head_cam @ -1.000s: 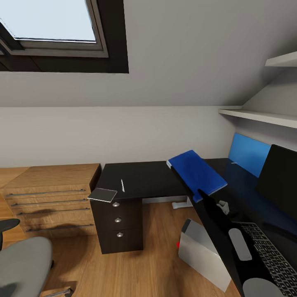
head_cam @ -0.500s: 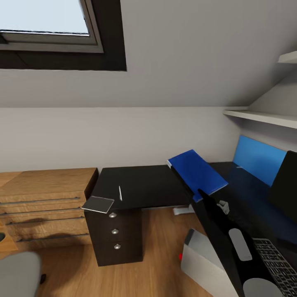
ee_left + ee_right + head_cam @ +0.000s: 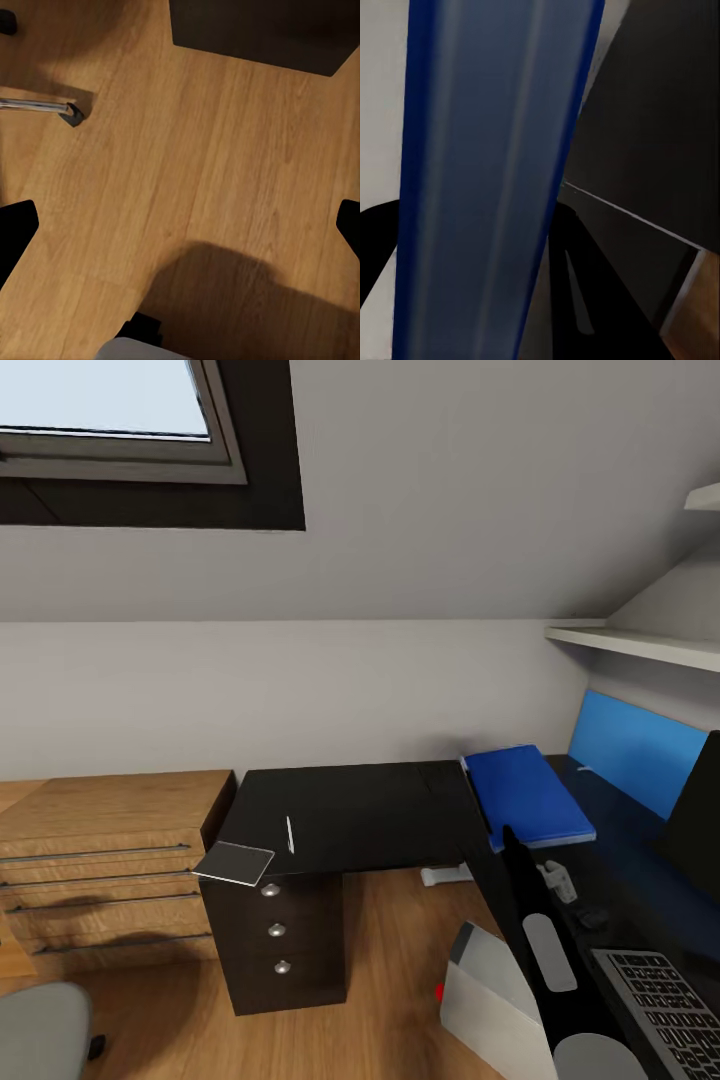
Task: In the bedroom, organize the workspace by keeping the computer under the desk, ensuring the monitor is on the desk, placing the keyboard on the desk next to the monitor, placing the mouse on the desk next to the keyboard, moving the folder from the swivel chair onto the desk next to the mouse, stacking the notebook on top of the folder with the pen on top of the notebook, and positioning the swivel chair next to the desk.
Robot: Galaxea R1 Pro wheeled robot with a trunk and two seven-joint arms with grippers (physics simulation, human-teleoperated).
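Right tool (image 3: 472, 225) pinches the folder (image 3: 528, 795) just over the desk (image 3: 350, 815), not yet released; notebook (image 3: 234, 863) and pen (image 3: 290, 833) on the desk remain unstacked; left tool's (image 3: 180, 225) fingers are spread.

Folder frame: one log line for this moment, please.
phase: placing folder | right gripper: shut on folder over desk | left gripper: open, over floor | notebook: overhanging desk corner | pen: beside notebook

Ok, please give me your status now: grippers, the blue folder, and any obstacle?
Right gripper shut on flat bright blue folder, over glossy black desk. Left gripper open above wooden floor. Thin grey notebook overhangs desk corner, white pen beside it.
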